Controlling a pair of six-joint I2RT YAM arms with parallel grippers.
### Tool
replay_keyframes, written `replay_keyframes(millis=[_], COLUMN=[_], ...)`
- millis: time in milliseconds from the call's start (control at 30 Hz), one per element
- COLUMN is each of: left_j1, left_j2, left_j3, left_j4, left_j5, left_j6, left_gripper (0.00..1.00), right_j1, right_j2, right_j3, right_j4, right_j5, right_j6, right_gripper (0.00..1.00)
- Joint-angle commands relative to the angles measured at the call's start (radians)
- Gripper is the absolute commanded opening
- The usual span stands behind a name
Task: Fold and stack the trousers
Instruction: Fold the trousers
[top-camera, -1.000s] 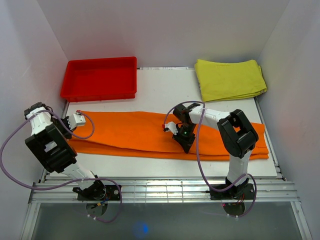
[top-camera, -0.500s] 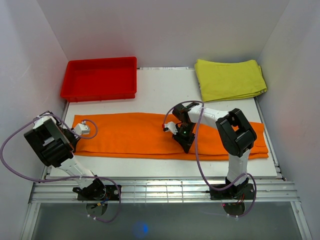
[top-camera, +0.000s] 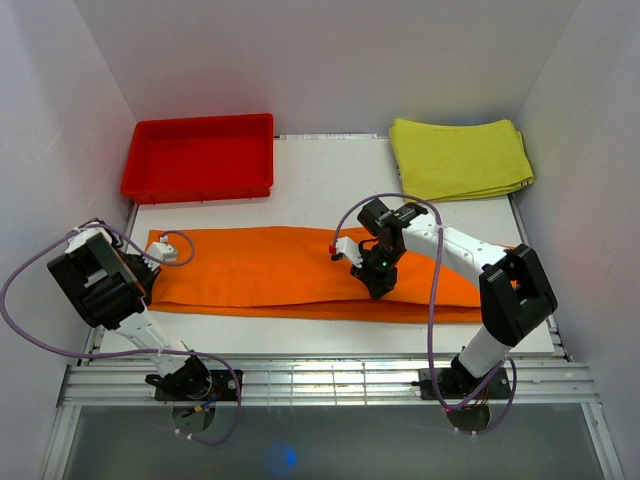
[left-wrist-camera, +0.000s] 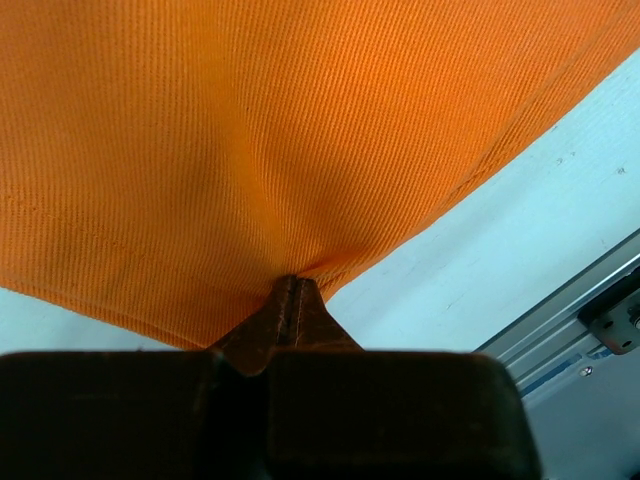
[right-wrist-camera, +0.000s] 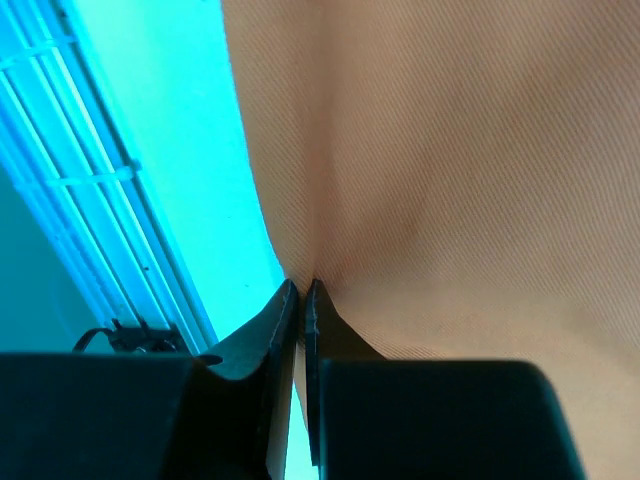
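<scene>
Orange trousers (top-camera: 250, 270) — one long folded band across the tabletop (top-camera: 330, 190), pulled straighter and narrower than a second ago. Left fingers (left-wrist-camera: 262, 330) pinch its left end; right fingers (right-wrist-camera: 255, 335) pinch the near edge mid-length. Judgement — lengthwise fold still being straightened, cross-fold next.

- This is looking like a robotics lab test cell: plain white walls (top-camera: 330, 60) are boxing in a white desk (top-camera: 330, 180) on three sides.
- The left arm (top-camera: 100, 285) and the right arm (top-camera: 505, 300) are standing bolted to an aluminium rail (top-camera: 330, 385) at the desk's near edge, with purple cables (top-camera: 432, 310) looping off them.
- A red tray (top-camera: 200, 122), a folded yellow-green cloth (top-camera: 460, 158) and the orange trousers (top-camera: 260, 265) are lying out on the desk as practice pieces.
</scene>
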Motion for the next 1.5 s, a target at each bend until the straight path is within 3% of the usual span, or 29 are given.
replay_keyframes(millis=[0, 200, 367, 533, 700, 933, 1067, 1267, 1467], left_j1=[0.018, 0.018, 0.018, 0.019, 0.031, 0.065, 0.064, 0.064, 0.064], left_j2=[0.098, 0.104, 0.095, 0.049, 0.025, -0.012, 0.063, 0.236, 0.281], left_j3=[-0.069, -0.058, 0.000, 0.308, 0.456, 0.240, 0.079, 0.115, 0.112], left_j4=[0.227, 0.227, 0.177, -0.030, -0.213, -0.194, -0.010, 0.173, 0.215], left_j5=[-0.126, -0.126, -0.077, 0.125, 0.140, 0.049, -0.024, -0.102, -0.172], left_j6=[0.026, -0.002, -0.040, -0.051, 0.015, 0.112, 0.035, -0.157, -0.181], left_gripper=[0.00, 0.00, 0.00, 0.00, 0.00, 0.00, 0.00, 0.00, 0.00], right_j1=[0.001, 0.006, 0.006, 0.004, -0.008, -0.010, -0.010, -0.011, -0.019], right_j2=[-0.010, 0.146, 0.250, 0.274, 0.220, 0.206, 0.229, 0.199, 0.105], right_j3=[-0.015, -0.133, -0.133, -0.104, -0.044, -0.042, -0.016, 0.106, 0.234], right_j4=[-0.059, 0.092, 0.181, 0.198, 0.155, 0.123, 0.123, 0.027, -0.167], right_j5=[-0.097, -0.068, -0.033, 0.015, 0.012, 0.003, -0.004, 0.004, -0.088], right_j6=[-0.051, -0.006, 0.063, 0.094, 0.095, 0.091, 0.100, 0.046, -0.053], right_gripper=[0.08, 0.08, 0.08, 0.08, 0.08, 0.08, 0.08, 0.08, 0.08])
